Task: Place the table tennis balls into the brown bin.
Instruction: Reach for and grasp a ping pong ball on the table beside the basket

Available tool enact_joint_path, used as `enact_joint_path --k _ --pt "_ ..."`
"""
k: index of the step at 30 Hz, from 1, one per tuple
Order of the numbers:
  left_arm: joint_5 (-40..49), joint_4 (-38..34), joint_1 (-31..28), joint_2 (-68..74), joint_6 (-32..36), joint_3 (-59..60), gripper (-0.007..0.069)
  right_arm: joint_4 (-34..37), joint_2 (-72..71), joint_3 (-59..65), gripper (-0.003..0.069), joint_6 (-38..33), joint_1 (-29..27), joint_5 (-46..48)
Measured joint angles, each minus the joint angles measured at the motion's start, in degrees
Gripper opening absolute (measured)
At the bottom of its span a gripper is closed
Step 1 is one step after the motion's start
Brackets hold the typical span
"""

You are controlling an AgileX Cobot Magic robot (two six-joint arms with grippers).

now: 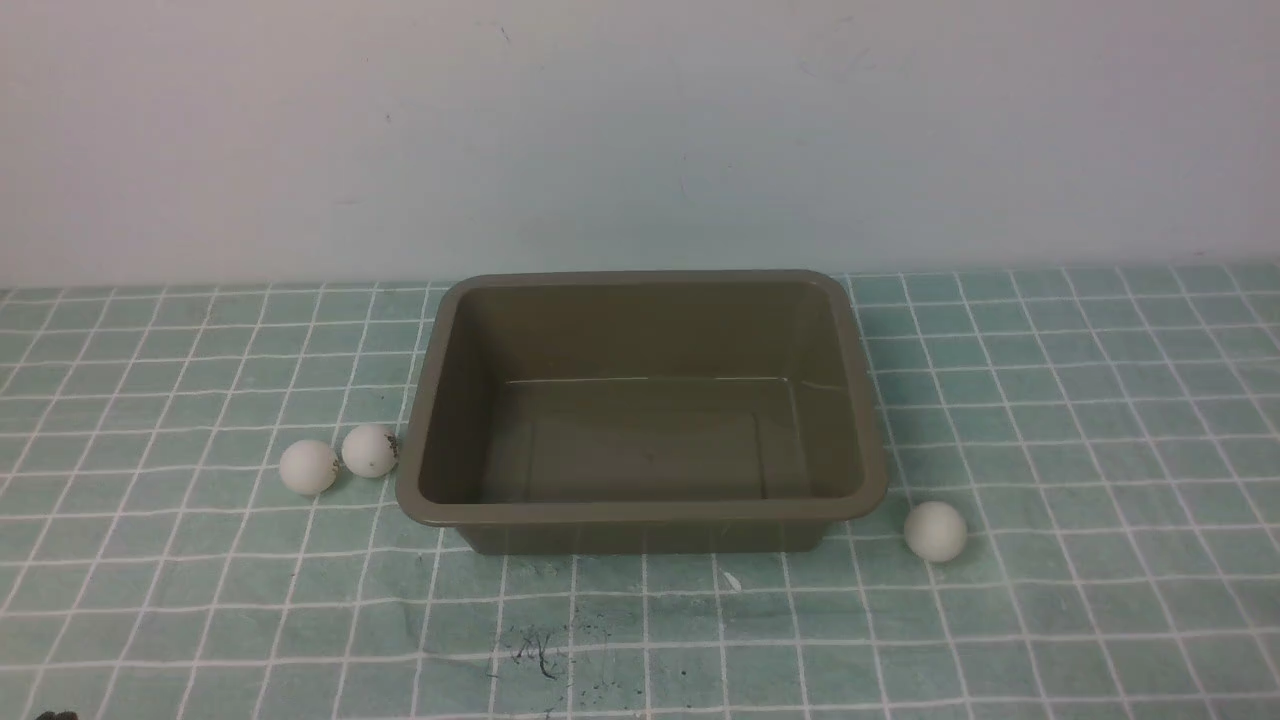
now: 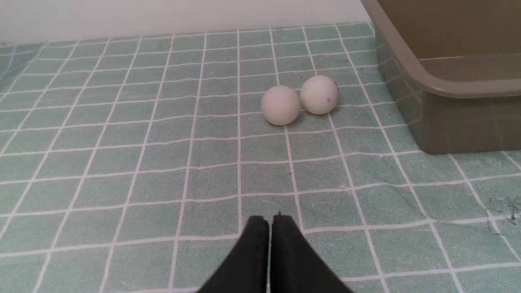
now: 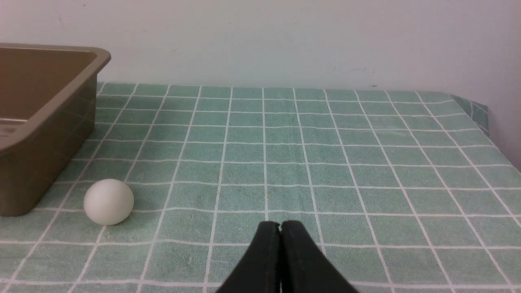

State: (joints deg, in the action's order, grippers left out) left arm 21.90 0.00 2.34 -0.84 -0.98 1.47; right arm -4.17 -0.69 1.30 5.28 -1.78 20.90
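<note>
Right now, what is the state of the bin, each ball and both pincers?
Brown bin: upright, empty.
Far-left ball: on cloth, outside bin.
Second left ball: on cloth, outside bin.
Right ball: on cloth, outside bin.
Left pincer: shut, empty.
Right pincer: shut, empty.

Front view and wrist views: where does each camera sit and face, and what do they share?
Front view: between the arms, facing forward and down at the brown bin, ball pair to its left, lone ball to its right; no arm clearly shows.
Left wrist view: low, facing the ball pair and bin corner; shut left tool shows.
Right wrist view: low, facing the lone ball and bin corner; shut right tool shows.
Shared: bin in all three; each wrist's balls also in front.
</note>
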Motion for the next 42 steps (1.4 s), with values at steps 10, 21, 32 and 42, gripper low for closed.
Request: enact_joint_path --k 10,21,32,42 --pt "0.0 0.0 0.0 0.0 0.0 0.0 -0.0005 0.0 0.0 0.0 -0.0015 0.0 0.0 0.0" --pt "0.0 2.2 0.0 0.0 0.6 0.0 -0.0005 0.0 0.0 0.0 -0.0015 0.0 0.0 0.0" --pt "-9.5 -1.5 0.0 0.0 -4.5 0.2 -0.0005 0.0 0.0 0.0 -0.0015 0.0 0.0 0.0" --pt "-48.3 -11.8 0.0 0.5 -11.3 -2.2 -0.0005 0.1 0.0 0.0 -0.0015 0.0 0.0 0.0"
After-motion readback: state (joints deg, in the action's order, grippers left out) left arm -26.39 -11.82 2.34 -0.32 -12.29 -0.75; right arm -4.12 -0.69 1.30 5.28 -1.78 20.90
